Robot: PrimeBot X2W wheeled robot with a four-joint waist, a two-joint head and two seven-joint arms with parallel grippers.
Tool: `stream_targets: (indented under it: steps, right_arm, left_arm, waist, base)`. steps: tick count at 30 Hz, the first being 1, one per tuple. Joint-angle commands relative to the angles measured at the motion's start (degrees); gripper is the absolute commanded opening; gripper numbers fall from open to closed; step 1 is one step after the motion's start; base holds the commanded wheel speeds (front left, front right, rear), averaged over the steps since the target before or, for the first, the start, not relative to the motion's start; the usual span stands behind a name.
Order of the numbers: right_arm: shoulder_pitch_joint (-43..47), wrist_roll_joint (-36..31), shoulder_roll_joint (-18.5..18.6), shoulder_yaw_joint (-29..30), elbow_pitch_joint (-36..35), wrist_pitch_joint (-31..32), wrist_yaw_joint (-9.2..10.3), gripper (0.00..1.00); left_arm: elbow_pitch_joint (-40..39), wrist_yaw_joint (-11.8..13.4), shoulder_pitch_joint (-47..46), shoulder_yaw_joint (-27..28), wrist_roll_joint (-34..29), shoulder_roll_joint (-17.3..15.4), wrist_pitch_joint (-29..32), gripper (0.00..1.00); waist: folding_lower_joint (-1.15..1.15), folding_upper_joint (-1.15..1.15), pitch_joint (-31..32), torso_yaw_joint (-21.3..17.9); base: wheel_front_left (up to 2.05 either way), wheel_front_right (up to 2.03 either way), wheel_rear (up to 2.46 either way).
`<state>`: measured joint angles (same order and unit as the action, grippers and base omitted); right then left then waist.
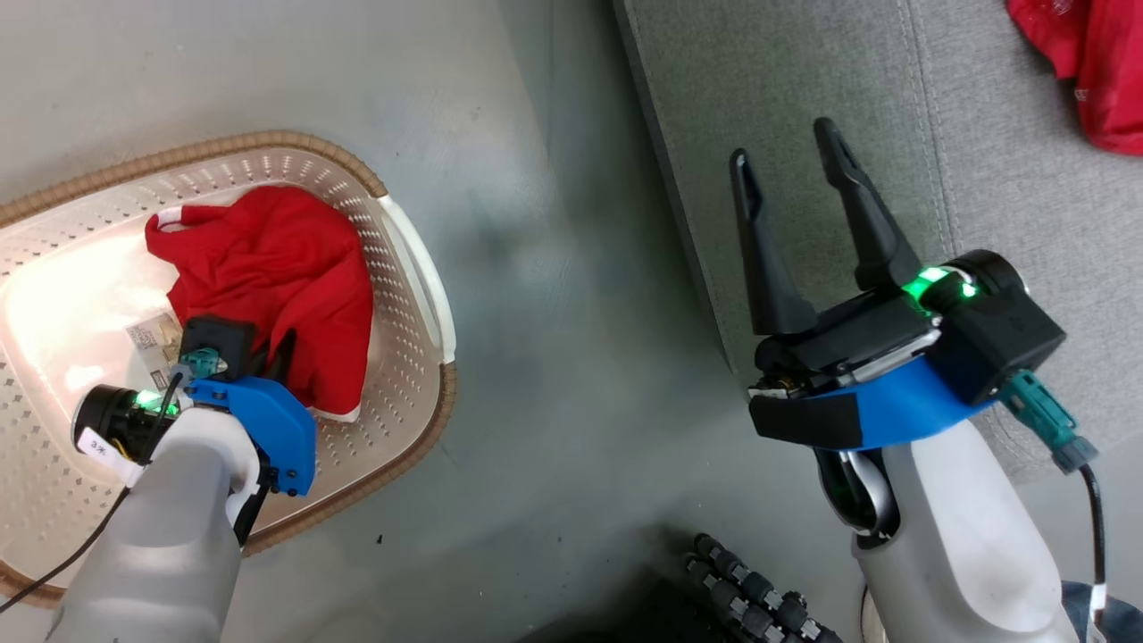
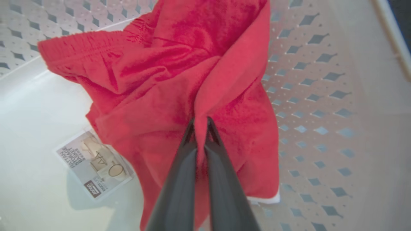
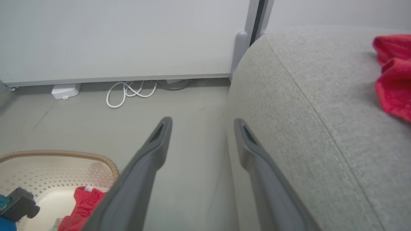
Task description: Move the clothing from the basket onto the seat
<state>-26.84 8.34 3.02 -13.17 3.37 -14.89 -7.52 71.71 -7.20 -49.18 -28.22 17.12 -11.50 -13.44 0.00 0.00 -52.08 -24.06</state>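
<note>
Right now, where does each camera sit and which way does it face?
Head view: on the head, facing down at floor, basket and seat; both forearms show.
Left wrist view: on the left wrist, facing into the basket; left gripper shows, shut on the red garment.
Right wrist view: on the right wrist, facing across the floor to a wall; open right gripper shows.
Shared: head and right wrist views both catch another red garment on the seat.

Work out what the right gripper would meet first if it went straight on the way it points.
Probably the grey floor beside the seat. The seat's rounded side lines up with one finger of the right gripper, though, so it might brush first; depth is unclear.
</note>
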Motion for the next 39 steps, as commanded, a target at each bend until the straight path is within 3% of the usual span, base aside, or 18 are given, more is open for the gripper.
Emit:
stream_targets:
  steps: [1,6,19,30,39]
  right_arm:
    - [-1.15,0.35,-0.24,-0.65,0.49,-0.26,0.06,1.00]
    - [-1.78,-0.93,-0.20,-0.93,2.85,-0.32,0.06,1.00]
    - [3.81,-6.10,-0.11,0.78,8.44,3.04,0.06,1.00]
    - [12.05,-6.03,0.82,3.13,9.21,6.38,0.06,1.00]
    - [18.39,-5.14,0.57,3.69,8.68,8.44,0.06,1.00]
  left_arm:
    - [0.15,-0.02,-0.42,0.23,0.35,-0.47,-0.45,0.00]
    - [-0.33,-0.06,1.00,-0.54,0.54,1.20,-1.24,0.00]
    - [-8.99,-0.32,7.79,-6.58,1.58,7.70,-1.79,0.00]
    - [-17.01,-0.34,11.08,-18.32,11.55,8.61,-0.79,0.00]
    - [-22.73,-0.34,7.69,-25.09,20.41,8.52,1.04,0.00]
  waist:
    - [0.00,0.00,0.54,-0.19]
    - [0.00,0.00,4.75,1.77]
    - [0.00,0.00,24.80,12.74]
    - [0.00,0.00,40.11,19.49]
    - [0.00,0.00,48.91,22.25]
  base:
    - [0.00,0.00,0.00]
    - [0.00,0.00,0.00]
    - [0.00,0.00,0.00]
    - [0.00,0.00,0.00]
    - [0.00,0.00,0.00]
